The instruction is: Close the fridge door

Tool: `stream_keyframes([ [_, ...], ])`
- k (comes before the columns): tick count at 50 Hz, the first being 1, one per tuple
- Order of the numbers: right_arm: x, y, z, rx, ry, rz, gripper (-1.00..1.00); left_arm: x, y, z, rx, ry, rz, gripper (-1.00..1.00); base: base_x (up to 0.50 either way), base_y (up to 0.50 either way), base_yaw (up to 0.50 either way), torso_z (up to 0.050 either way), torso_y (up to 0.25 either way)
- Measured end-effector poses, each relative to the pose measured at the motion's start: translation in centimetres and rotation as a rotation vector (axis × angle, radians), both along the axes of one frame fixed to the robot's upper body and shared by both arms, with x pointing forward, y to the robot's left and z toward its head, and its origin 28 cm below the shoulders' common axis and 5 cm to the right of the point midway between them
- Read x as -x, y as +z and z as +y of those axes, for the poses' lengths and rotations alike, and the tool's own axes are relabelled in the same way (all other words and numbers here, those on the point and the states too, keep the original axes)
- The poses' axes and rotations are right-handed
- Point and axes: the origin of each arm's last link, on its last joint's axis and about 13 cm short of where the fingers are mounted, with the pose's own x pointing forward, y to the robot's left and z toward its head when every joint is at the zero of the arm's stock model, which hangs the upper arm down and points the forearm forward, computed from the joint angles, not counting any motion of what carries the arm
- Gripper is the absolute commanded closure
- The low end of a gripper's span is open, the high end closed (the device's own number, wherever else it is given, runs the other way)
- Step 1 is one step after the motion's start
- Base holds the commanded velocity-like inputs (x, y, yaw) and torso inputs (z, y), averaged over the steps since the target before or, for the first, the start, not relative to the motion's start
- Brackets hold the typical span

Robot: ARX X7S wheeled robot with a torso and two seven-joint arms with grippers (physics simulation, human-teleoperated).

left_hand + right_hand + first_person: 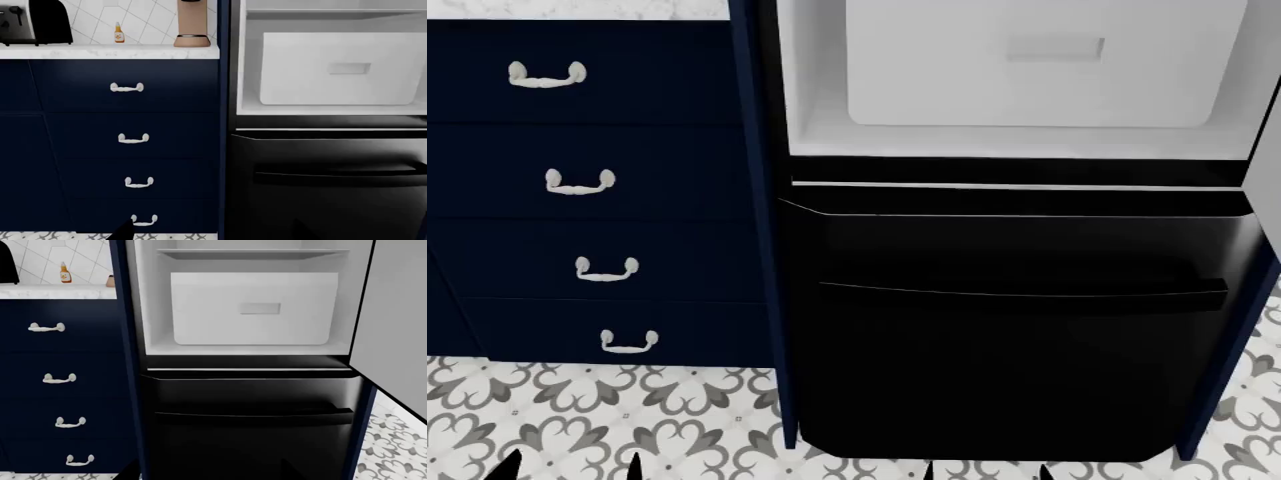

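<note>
Left wrist view: navy drawers (130, 137) with pale handles under a marble tabletop (110, 51), a small bottle (119, 33) on it, open fridge compartment with a white bin (343, 68), black drawer front (330, 185) below; fridge door outside this view. Head view: same drawers, bin and black drawer front, dark tips of the left pincer (567, 468) and right pincer (988, 471) poking in at the lower edge, spread or clenched impossible to tell. Right wrist view: fridge door (393, 325) swung open at the right of the compartment, pale inner face showing, glossy black edge toward the bin.
</note>
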Motion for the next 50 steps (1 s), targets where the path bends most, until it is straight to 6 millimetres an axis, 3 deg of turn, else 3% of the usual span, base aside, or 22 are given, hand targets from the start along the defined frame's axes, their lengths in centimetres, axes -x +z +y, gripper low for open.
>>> stream_keyframes([
  [13,0.46,0.11,-0.16,-0.018,-0.012,-0.007,-1.00,0.15,0.06,-0.20,-0.012,0.001,-0.014,-1.00,0.00,0.00,0.00,0.000,0.000],
  [32,0.45,0.04,-0.42,0.025,-0.026,0.000,-1.00,-0.01,0.08,-0.31,-0.034,0.003,-0.041,-1.00,-0.48,-0.05,0.00,0.000,0.000],
  [50,0.35,0.03,-0.36,0.075,-0.055,-0.026,-1.00,0.14,-0.17,-0.17,-0.042,0.008,-0.060,-1.00,-0.34,-0.39,0.00,0.000,0.000],
])
